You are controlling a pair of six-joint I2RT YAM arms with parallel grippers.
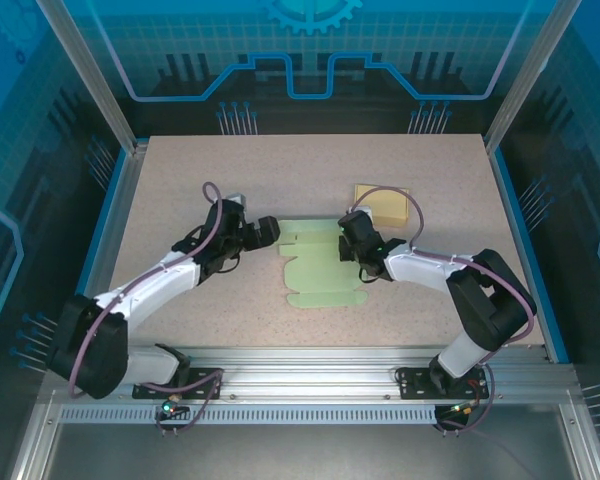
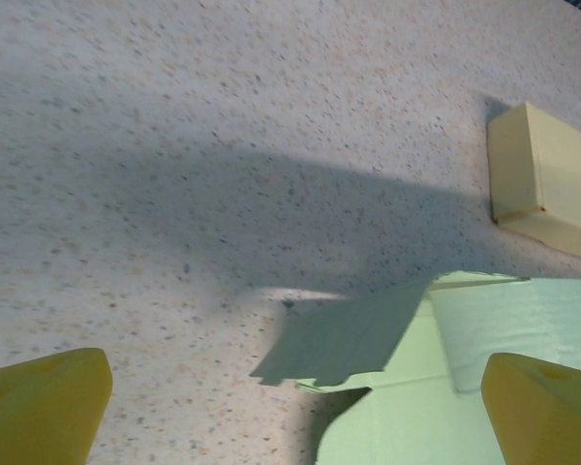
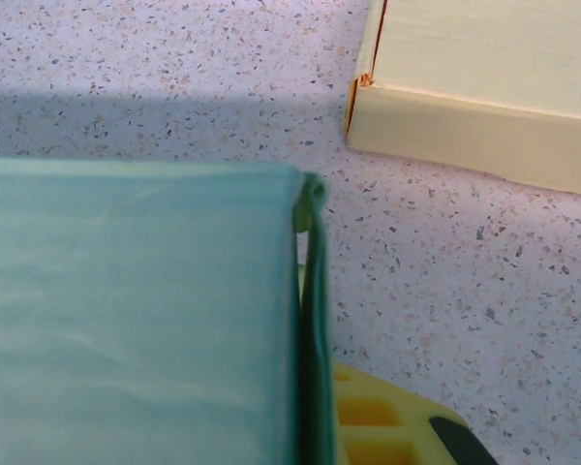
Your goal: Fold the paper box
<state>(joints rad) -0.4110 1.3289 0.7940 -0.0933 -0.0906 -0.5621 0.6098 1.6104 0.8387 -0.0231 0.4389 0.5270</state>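
No words, numbers or brand marks can be read on any surface. The one sign-like mark is a light blue gear emblem (image 1: 313,12) at the top of the back wall (image 1: 400,45), cut off by the picture's edge. Below it run blue circuit-style lines (image 1: 310,96), with no lettering

reaches forward and inward with left arm (image 1: 150,290), forearm low, left gripper (image 1: 267,230) pointing right toward table centre. holds its yellow fingers (image 2: 41,402) spread wide in left wrist view. reaches inward with right arm (image 1: 430,268), elbow bent near the right side, right gripper (image 1: 343,232) pointing left, facing the other, apart. shows one yellow finger (image 3: 382,421) in right wrist view; spacing unclear.
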